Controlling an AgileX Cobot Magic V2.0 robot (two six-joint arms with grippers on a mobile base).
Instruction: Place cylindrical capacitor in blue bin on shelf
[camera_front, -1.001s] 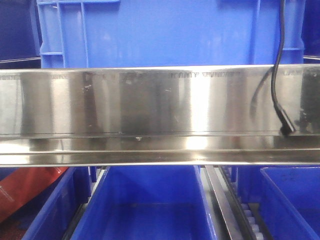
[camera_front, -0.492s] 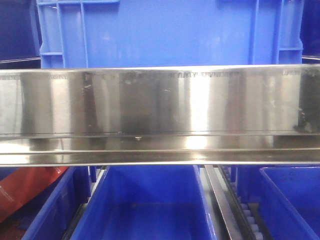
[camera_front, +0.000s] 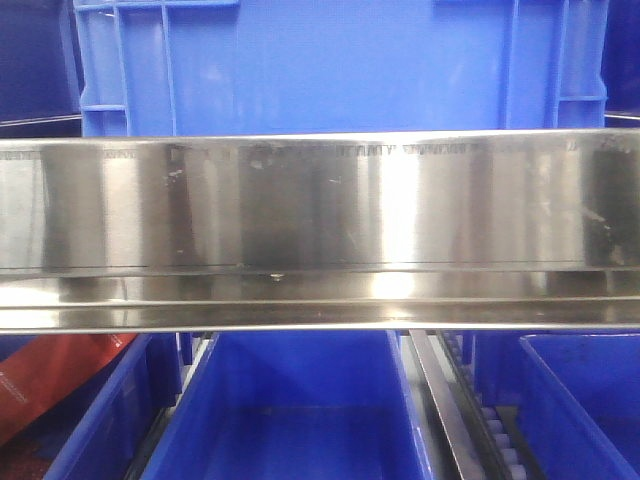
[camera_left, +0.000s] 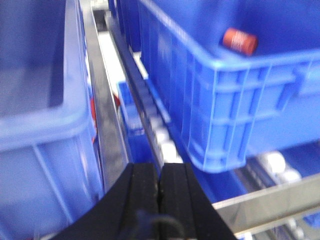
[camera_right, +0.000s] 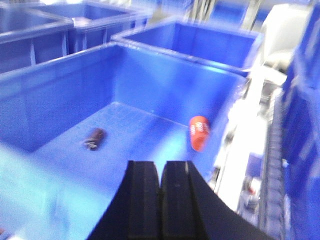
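A small dark brown-black cylinder, the capacitor (camera_right: 94, 138), lies on the floor of a blue bin (camera_right: 150, 75) in the blurred right wrist view. My right gripper (camera_right: 161, 170) is shut and empty, above the bin's near side and clear of the capacitor. My left gripper (camera_left: 160, 172) is shut and empty, over the gap between two blue bins. The shelf's shiny steel front rail (camera_front: 320, 200) crosses the front view. Neither gripper shows in the front view.
An orange-red cylinder (camera_right: 199, 131) leans in the same bin's right corner. One like it (camera_left: 240, 41) lies in the bin (camera_left: 235, 100) right of my left gripper. Blue bins stand above (camera_front: 330, 70) and below (camera_front: 290, 400) the rail. A red object (camera_front: 50, 380) lies at lower left.
A black cable that hung across the right of the front view two seconds ago has left the view. The shelf and bins have not moved.
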